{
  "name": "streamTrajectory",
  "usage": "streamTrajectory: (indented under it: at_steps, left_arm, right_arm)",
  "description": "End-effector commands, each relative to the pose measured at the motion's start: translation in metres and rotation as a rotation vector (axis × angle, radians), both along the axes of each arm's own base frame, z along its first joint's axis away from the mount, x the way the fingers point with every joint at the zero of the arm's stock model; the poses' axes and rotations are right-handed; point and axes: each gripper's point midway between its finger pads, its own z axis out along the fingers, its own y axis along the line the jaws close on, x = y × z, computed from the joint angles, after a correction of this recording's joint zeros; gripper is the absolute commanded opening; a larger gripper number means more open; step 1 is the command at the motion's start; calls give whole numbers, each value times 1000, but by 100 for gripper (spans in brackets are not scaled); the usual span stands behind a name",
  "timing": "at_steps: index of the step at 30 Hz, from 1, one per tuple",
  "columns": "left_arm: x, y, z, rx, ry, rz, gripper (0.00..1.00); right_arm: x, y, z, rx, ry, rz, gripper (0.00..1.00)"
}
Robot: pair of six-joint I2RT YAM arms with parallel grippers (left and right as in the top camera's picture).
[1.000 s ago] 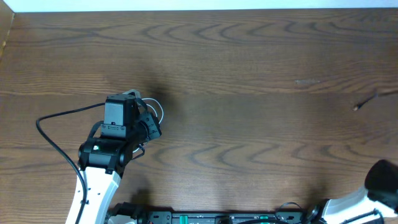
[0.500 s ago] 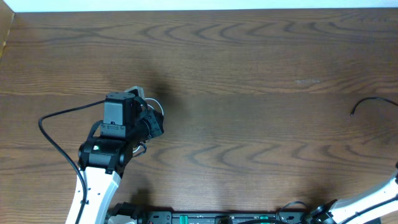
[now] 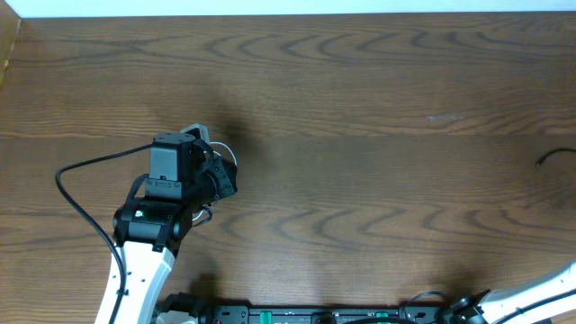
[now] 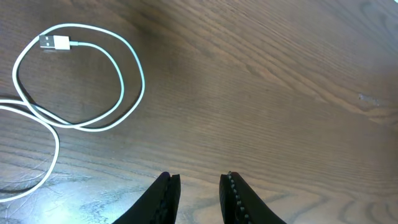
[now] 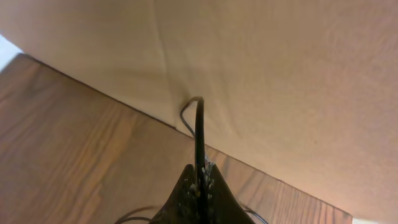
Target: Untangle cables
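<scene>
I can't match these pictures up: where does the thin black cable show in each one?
Overhead: black cable at the far right edge, mid-height.
Left wrist: not in it.
Right wrist: centre, sticking up from the shut right gripper.
Shared landmark: the brown wooden table.

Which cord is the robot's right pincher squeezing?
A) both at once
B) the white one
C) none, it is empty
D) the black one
D: in the right wrist view the right gripper is pinched shut on the thin black cable, which sticks up from between its fingers.
</scene>
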Motion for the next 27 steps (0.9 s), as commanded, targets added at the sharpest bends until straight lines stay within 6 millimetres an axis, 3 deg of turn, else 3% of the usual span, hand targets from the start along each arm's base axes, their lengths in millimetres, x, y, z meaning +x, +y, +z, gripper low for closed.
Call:
streamTrajectory:
  at_steps: [1,6,9,13,14,15,19,23,27]
  left_arm:
    - [-1,-2,0,-6,-6,-13,27]
    - [-1,-2,0,-6,-6,-13,27]
    - [-1,-2,0,-6,-6,-13,27]
    - [-1,-2,0,-6,-6,-13,27]
    - [-1,-2,0,-10,-4,-8,27]
    - [-1,-2,0,-10,-4,-7,27]
    - [-1,-2,0,-13,-2,-5,27]
    - [-1,-7,2,-13,-10,-24,27]
    - [0,-17,5,-17,-33,-58,27]
  right_arm:
    - [3,-4,-10,24,-8,-13,1]
    - [8,-2,-24,57,6,9,1]
    - [9,-6,-54,119,34,-10,1]
    - [12,-6,-108,232,98,-16,1]
    - [13,-4,-138,292,137,-16,1]
    - [14,-2,-156,328,160,-17,1]
    - [13,4,-209,429,235,-17,1]
    - [10,9,-249,503,290,-19,1]
    - [6,15,-273,556,329,-20,1]
